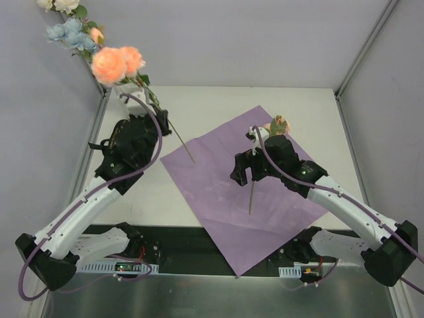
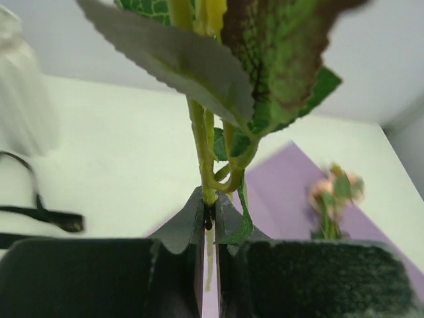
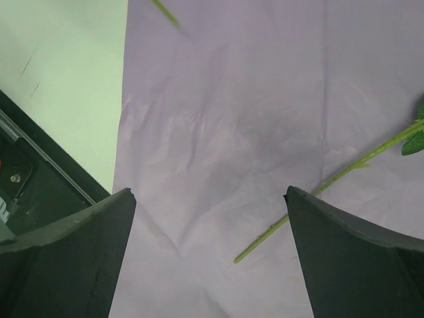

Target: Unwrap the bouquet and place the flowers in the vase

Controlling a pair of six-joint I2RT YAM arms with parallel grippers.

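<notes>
Closest to the lens, the left gripper [image 2: 209,222] has its two dark fingers pinched tight on the green stems of the flowers [image 1: 116,63], with leaves crowding just above the jaws; the right gripper [image 3: 211,192] hangs with its fingers spread wide and nothing between them, over the purple paper sheet [image 1: 218,192]; that sheet lies flat and unfolded on the white table [image 1: 218,106], its near corner overlapping the dark strip between the arm bases; the held bunch leans up toward the far left corner, peach roses only, the pale blue and white blooms behind them standing in the vase, and its stem tip reaches over the sheet's left corner; the vase [image 2: 20,99], white and ribbed, stands at the far left near the bunch, though whether they touch cannot be told; a loose rose [image 1: 278,124] lies on the sheet, its thin stem running toward the near side under the right gripper; a black ribbon [image 2: 40,213] lies on the table near the vase.
</notes>
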